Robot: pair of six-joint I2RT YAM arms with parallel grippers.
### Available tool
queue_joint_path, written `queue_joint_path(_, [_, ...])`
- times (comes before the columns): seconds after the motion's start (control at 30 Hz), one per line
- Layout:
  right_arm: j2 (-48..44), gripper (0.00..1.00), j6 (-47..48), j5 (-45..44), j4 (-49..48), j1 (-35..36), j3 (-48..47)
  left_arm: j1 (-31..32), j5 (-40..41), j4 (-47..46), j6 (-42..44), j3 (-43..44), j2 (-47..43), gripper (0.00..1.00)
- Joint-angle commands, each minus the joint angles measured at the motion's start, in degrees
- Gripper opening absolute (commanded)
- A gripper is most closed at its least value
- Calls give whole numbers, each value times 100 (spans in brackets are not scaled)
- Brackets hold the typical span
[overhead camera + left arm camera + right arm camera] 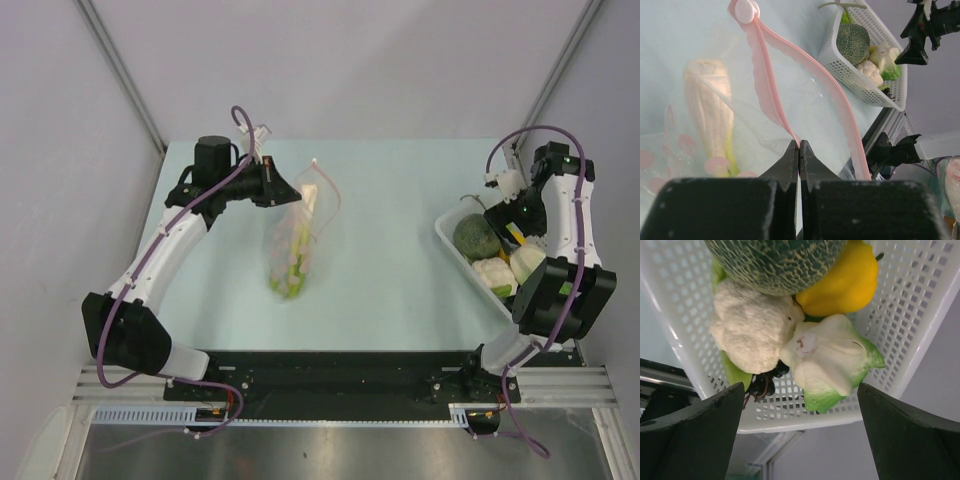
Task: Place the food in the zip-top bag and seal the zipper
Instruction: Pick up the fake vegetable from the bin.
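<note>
The clear zip-top bag lies mid-table with a long white-green leek inside; the leek also shows in the left wrist view. My left gripper is shut on the pink zipper strip and holds the bag's mouth open. My right gripper is open and empty above the white basket. The basket holds a green melon, a yellow fruit, a cauliflower, a pale white-green piece and dark grapes.
The basket stands at the table's right edge, close to the right arm. A round pink zipper slider sits at the far end of the bag's mouth. Grey walls close in the table on three sides.
</note>
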State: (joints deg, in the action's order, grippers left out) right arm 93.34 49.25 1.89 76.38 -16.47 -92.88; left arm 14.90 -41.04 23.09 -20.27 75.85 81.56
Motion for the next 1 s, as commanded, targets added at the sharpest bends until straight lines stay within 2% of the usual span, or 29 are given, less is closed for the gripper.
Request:
queue_joint_path(0.0, [202, 100, 260, -874, -105, -23, 252, 40, -194, 11, 278, 228, -149, 0])
queue_joint_path(0.33, [448, 100, 480, -831, -958, -419, 929, 40, -194, -33, 366, 61, -237, 0])
queue_joint_path(0.5, [501, 87, 480, -822, -993, -445, 965, 40, -185, -33, 384, 70, -219, 0])
queue_joint_path(0.6, [501, 70, 515, -778, -941, -515, 991, 31, -168, -24, 384, 79, -219, 0])
queue_joint_path(0.63, [492, 56, 515, -761, -932, -533, 991, 40, -168, -24, 392, 79, -228, 0])
queue_joint_path(0.7, [344, 40, 550, -699, -906, -577, 1000, 31, -168, -15, 401, 87, -237, 0])
queue_joint_path(0.73, [256, 28, 576, -664, -905, -585, 991, 40, -168, -15, 401, 87, -228, 0])
queue_joint_path(0.77, [124, 23, 664, -594, -905, -577, 991, 40, -159, -7, 401, 87, -228, 0])
queue_joint_path(0.8, [-138, 12, 682, -532, -914, -551, 956, 31, -168, 2, 401, 96, -237, 0])
queue_joint_path(0.9, [-614, 0, 735, -242, -967, -463, 816, 40, -159, 2, 384, 70, -254, 0])
queue_joint_path(0.97, [-1018, 0, 665, 151, -1002, -419, 711, 40, -159, -6, 384, 35, -263, 0])
